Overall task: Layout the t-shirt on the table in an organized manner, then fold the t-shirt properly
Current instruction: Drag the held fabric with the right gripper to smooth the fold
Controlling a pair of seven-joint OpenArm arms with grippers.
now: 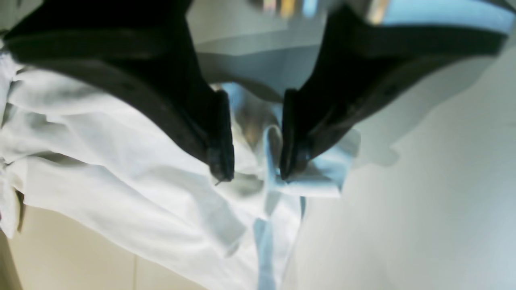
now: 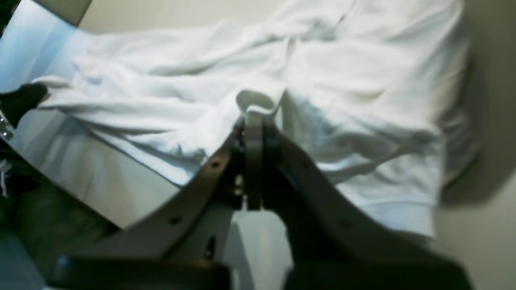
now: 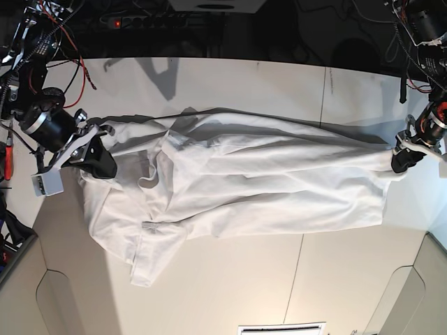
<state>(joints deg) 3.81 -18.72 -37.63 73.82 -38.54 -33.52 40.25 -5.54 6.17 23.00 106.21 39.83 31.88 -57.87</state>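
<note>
A wrinkled white shirt (image 3: 237, 181) lies stretched across the table (image 3: 230, 279), with no legible writing on it. The right gripper (image 2: 253, 114) is pinched tight on a fold at one end. The left gripper (image 1: 252, 175), partly parted, holds bunched cloth at the other.

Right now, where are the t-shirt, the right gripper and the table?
t-shirt (image 3: 265, 188), base view, mid body.
right gripper (image 2: 253, 121), right wrist view, tips pinching a cloth fold.
table (image 3: 230, 293), base view, bare near surface.
</note>
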